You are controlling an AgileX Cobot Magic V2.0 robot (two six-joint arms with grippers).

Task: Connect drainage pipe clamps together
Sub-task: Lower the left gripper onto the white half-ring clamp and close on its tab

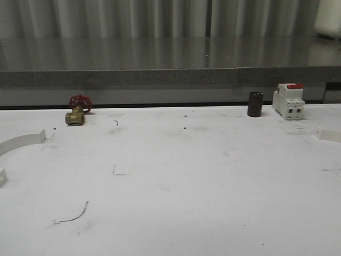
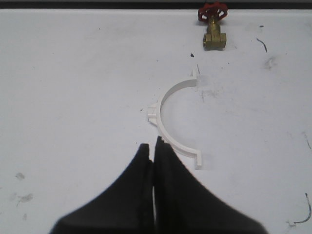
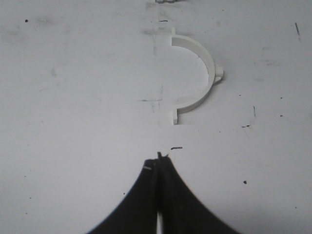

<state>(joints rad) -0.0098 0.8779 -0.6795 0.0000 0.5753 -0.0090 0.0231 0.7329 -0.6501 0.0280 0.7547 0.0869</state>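
Front view: breaker (image 1: 288, 100) markings illegible.

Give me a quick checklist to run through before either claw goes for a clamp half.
1. Left claw open for a grasp: not ok, fingers pressed together.
2. Right claw open: not ok, also shut.
3. Left clamp half free on the table: ok, lying flat, nothing on it, just ahead of the left claw.
4. Right clamp half free: ok, flat, apart from the right claw.
5. Halves facing each other: ok by the wrist views, open sides turned inward.
6. Middle of the table between them bare: ok; brass valve, black cylinder and circuit breaker sit at the far edge.
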